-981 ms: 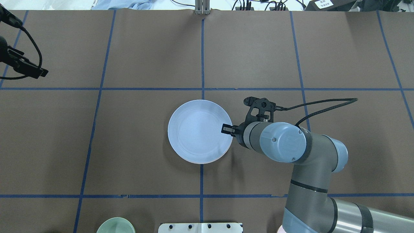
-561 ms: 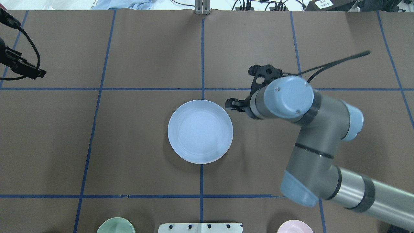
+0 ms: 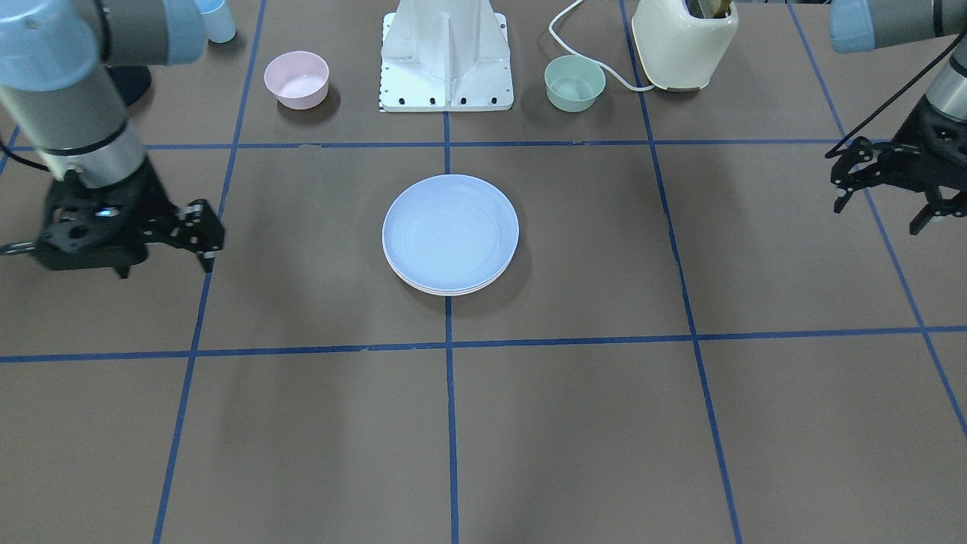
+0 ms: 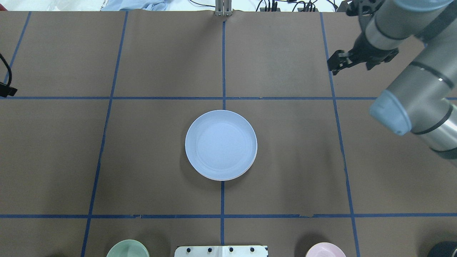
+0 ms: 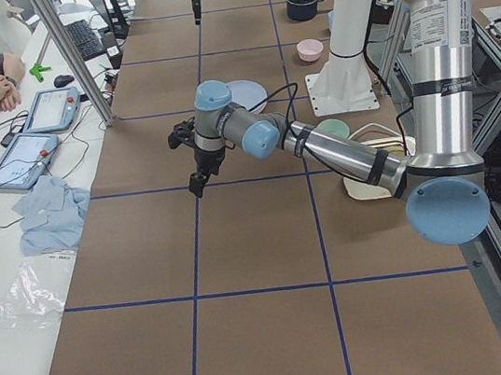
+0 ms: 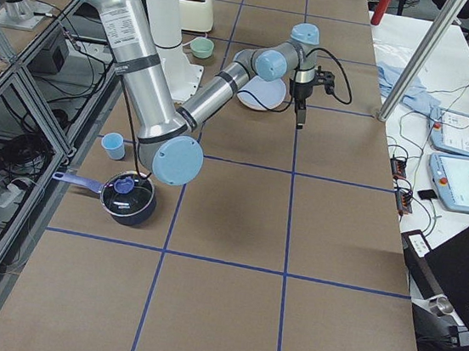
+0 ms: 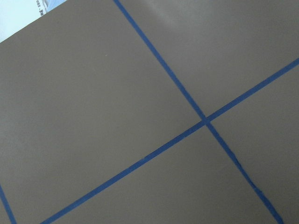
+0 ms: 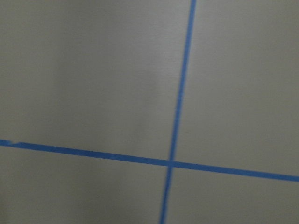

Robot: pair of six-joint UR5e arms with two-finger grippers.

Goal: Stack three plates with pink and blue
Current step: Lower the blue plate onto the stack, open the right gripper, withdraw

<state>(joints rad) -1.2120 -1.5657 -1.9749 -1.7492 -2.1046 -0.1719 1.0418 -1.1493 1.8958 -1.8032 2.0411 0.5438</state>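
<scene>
A light blue plate [image 4: 221, 144] lies on top of a stack at the table's middle, also seen in the front view [image 3: 450, 230]. Pale rims of plates beneath it [image 3: 453, 290] show at its near edge; I cannot tell their colours apart. My right gripper [image 4: 351, 64] hangs open and empty over the table's far right part, well clear of the stack; in the front view it [image 3: 166, 268] is at the left. My left gripper [image 3: 878, 217] is open and empty far off to the other side. Both wrist views show only bare brown table with blue tape lines, save for a bit of white surface and blue cloth past the table's edge in the left one.
A small pink bowl [image 3: 296, 78] and a small green bowl [image 3: 574, 82] flank the white robot base [image 3: 447, 57]. A cream toaster [image 3: 684, 41] and a small blue cup [image 3: 219, 23] stand near the base. A dark pot [image 6: 129, 197] sits at the right end.
My right gripper left the blue plate's right rim and swung up and away to the far right. My left gripper drew further left, almost out of the overhead view. The stack stayed put.
</scene>
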